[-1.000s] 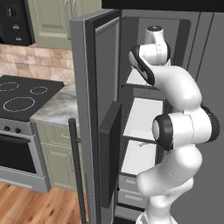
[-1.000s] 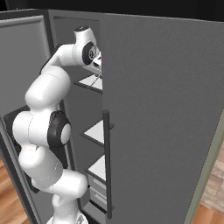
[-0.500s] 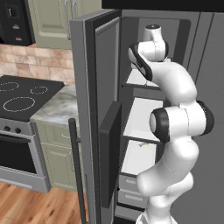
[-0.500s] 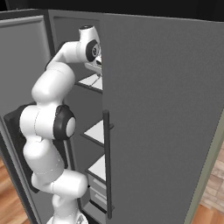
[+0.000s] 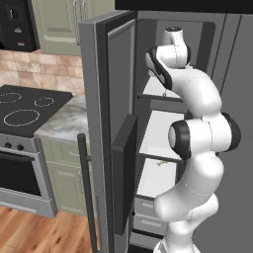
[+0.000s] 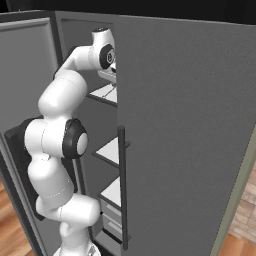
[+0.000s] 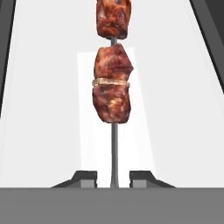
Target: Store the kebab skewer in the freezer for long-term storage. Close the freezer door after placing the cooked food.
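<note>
In the hand view my gripper (image 7: 113, 179) is open around the thin metal stick of the kebab skewer (image 7: 112, 92). Its red-brown meat chunks point away from me, over a white shelf (image 7: 175, 113). The freezer (image 5: 160, 128) stands open, with white shelves and grey drawers inside. My arm reaches into its upper part at about the top shelf (image 6: 106, 92). The freezer door (image 5: 106, 94) is swung wide to the left of the arm, its long dark handle (image 5: 86, 192) towards the camera.
Left of the freezer door are a black cooktop (image 5: 24, 106) with an oven below and a marble counter (image 5: 64, 121). The refrigerator's plain grey door (image 6: 185, 140) with its bar handle (image 6: 121, 185) is shut, close to the right of my arm. Grey drawers (image 5: 148, 212) sit low in the freezer.
My arm has pushed a little further into the upper freezer, its elbow shifting slightly. The skewer lies between the open fingers. The door has not moved.
</note>
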